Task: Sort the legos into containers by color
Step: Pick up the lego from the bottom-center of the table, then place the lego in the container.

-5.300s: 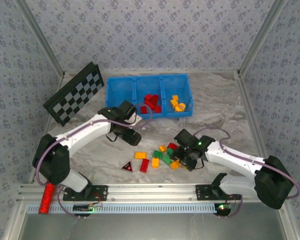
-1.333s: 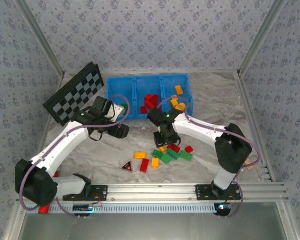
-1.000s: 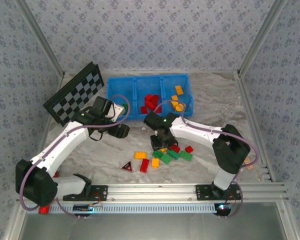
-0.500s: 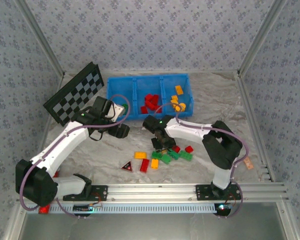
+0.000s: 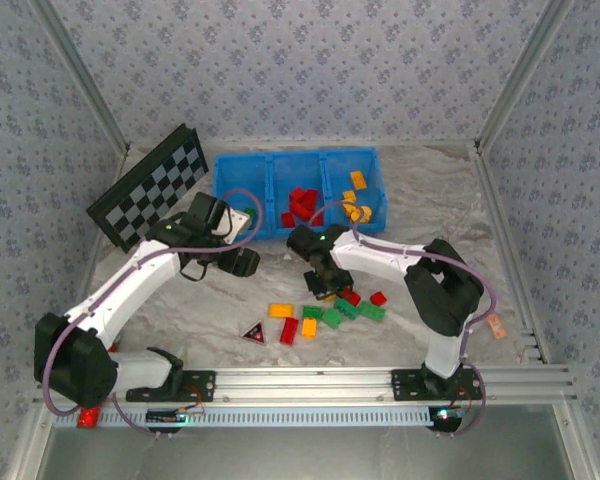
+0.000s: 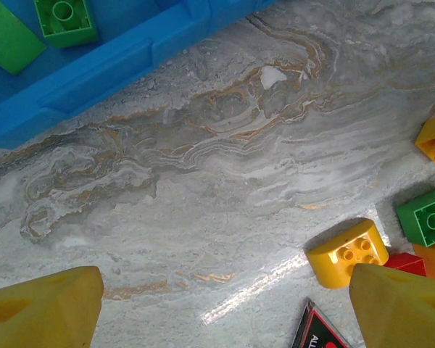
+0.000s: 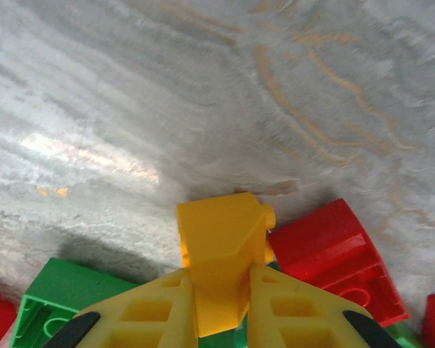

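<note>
The right gripper [image 7: 221,286] is pinched shut on a yellow brick [image 7: 219,235] at the far edge of the loose legos [image 5: 335,312], presumably bound for the blue bin's [image 5: 245,180] right compartment, where yellows lie. The left gripper [image 6: 225,283] hangs wide and empty near the bin's near-left wall.

My gripper [image 7: 221,284] is closed on a yellow brick [image 7: 219,232], one finger on each side. A red brick [image 7: 333,254] lies just beside it, right. Green brick [image 7: 61,299] lower left. Marbled tabletop [image 7: 167,94] beneath.
</note>
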You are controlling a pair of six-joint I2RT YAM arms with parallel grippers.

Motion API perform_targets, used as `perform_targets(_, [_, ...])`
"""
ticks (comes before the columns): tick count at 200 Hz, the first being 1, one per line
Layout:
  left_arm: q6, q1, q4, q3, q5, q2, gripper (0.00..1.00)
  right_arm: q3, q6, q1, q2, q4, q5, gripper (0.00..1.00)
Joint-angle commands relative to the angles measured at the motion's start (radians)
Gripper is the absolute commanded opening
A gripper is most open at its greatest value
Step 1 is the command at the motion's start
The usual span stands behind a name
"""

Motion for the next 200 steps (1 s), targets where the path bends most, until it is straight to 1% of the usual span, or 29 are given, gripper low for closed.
perform_targets(1, [0.005, 0.005, -0.018, 0.044, 0.012, 0.015, 0.88, 0.065, -0.054, -0.054, -0.024, -0.064, 0.037, 0.20])
perform_targets(40, [0.007, 0.005, -0.024, 0.053, 0.008, 0.029, 0.88, 0.171, -0.143, -0.179, -0.094, -0.112, 0.049, 0.20])
perform_targets(63, [0.010, 0.005, -0.034, 0.064, 0.001, 0.039, 0.88, 0.251, -0.213, -0.273, -0.096, -0.118, 0.060, 0.20])
perform_targets(78, [0.013, 0.005, -0.040, 0.075, -0.001, 0.049, 0.88, 0.317, -0.265, -0.327, -0.072, -0.115, 0.094, 0.20])
perform_targets(97, [0.015, 0.005, -0.048, 0.087, -0.002, 0.064, 0.88, 0.406, -0.315, -0.391, -0.010, -0.095, 0.119, 0.20])
perform_targets(126, [0.017, 0.006, -0.057, 0.096, -0.013, 0.074, 0.88, 0.539, -0.350, -0.463, 0.122, -0.032, 0.122, 0.20])
perform_targets(137, [0.019, 0.005, -0.060, 0.098, -0.017, 0.076, 0.88, 0.593, -0.353, -0.483, 0.178, -0.010, 0.102, 0.20])
perform_targets(155, [0.023, 0.005, -0.069, 0.106, -0.022, 0.080, 0.88, 0.694, -0.359, -0.498, 0.275, 0.016, 0.078, 0.20])
perform_targets(200, [0.033, 0.007, -0.086, 0.129, -0.032, 0.115, 0.88, 0.993, -0.348, -0.525, 0.534, 0.004, 0.017, 0.20])
